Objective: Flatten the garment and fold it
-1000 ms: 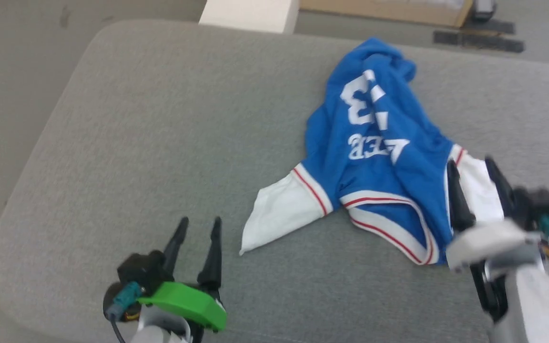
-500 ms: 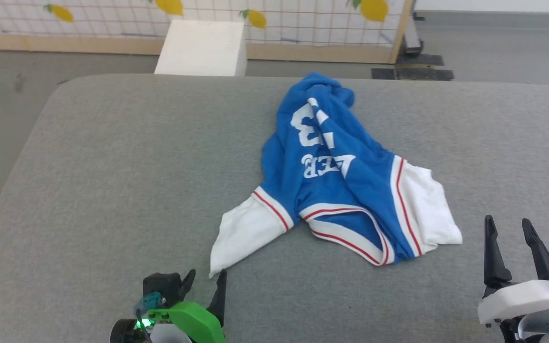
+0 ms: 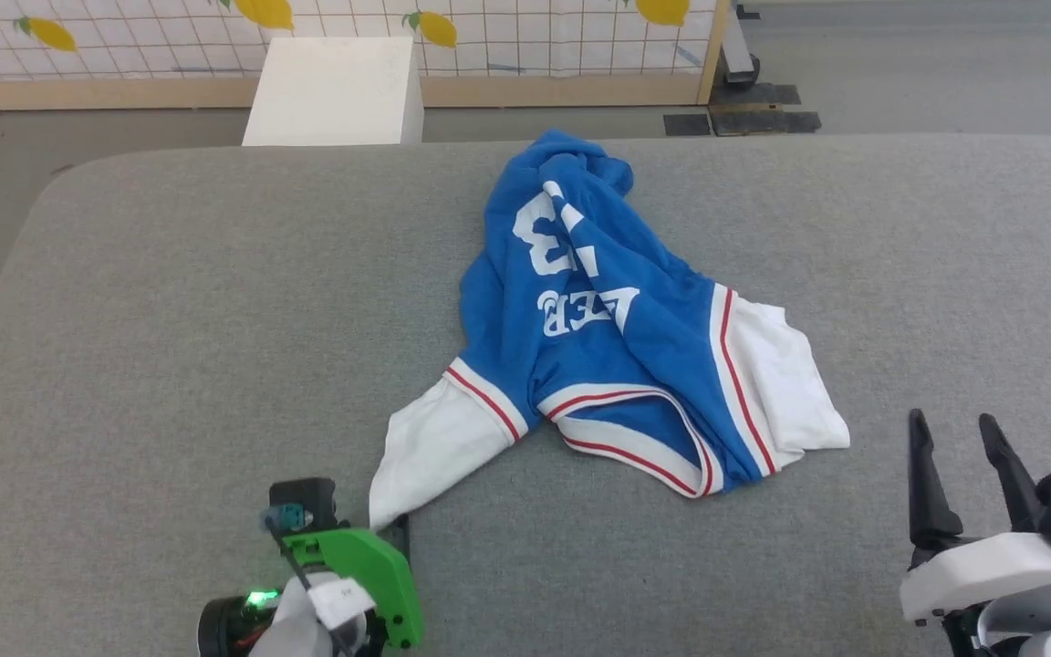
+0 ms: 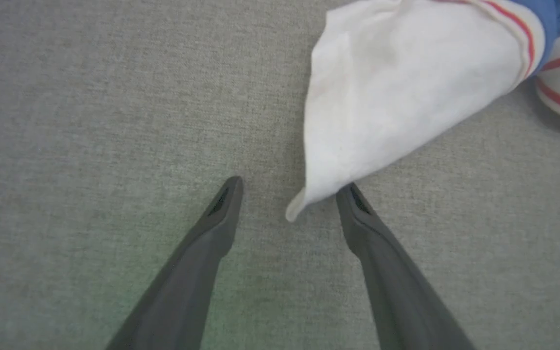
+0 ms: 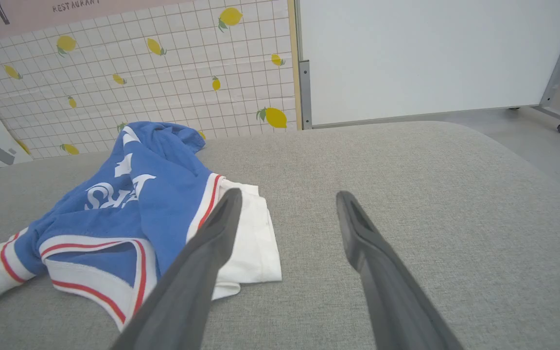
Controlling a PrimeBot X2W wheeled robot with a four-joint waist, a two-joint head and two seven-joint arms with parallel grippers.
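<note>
The garment (image 3: pixel 580 310), a blue shirt with white lettering and number, lies crumpled in the middle of the grey padded table (image 3: pixel 170 319). One white sleeve (image 3: pixel 425 447) points toward the near left and the other (image 3: pixel 781 383) lies folded at the right. My left gripper (image 4: pixel 290 184) points down at the table, open. The left sleeve's corner (image 4: pixel 382 97) lies between its fingertips, against the right one. My right gripper (image 3: pixel 952 422) is open at the near right, apart from the right sleeve (image 5: pixel 251 243), with nothing between its fingers.
A white box (image 3: pixel 334 91) stands on the floor beyond the table's far edge. Behind it runs a lemon-patterned tiled panel (image 3: pixel 489 27). A white board on a wheeled stand (image 5: pixel 430 53) is at the far right. Bare grey table surface spreads left and right of the shirt.
The head camera has shifted. My right gripper has drawn back from over the right sleeve. My left gripper has tipped downward and come up to the left sleeve's corner. The shirt keeps its shape.
</note>
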